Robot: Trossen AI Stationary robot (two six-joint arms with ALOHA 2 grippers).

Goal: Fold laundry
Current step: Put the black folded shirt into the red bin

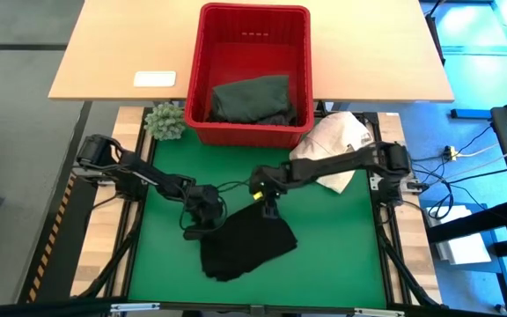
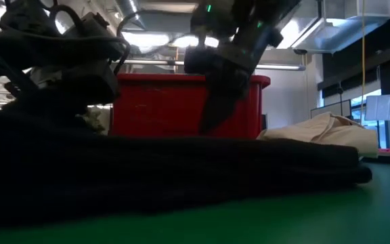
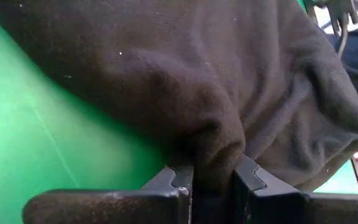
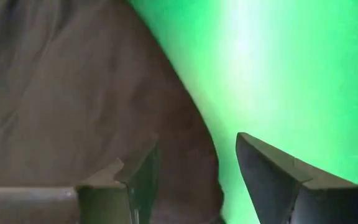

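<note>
Left wrist view: left gripper (image 3: 213, 180) pinches black garment (image 3: 229, 93); right gripper (image 4: 194, 168) wide above it.

Two dark, jointed arms, black cables looping along the links; small green light glowing near right hand (image 1: 269, 210); wedge-shaped dark fingers (image 4: 272, 171).

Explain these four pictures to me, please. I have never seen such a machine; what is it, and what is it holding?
It is a robot with two dark arms at a table. One picture looks down from above, one looks level across the table, and two come from cameras on the wrists. On the green mat lies a black garment. The left gripper has pinched a fold of it. The right gripper stands open over the garment's edge. Behind are a red basket with a dark green garment and a cream cloth heap.
</note>
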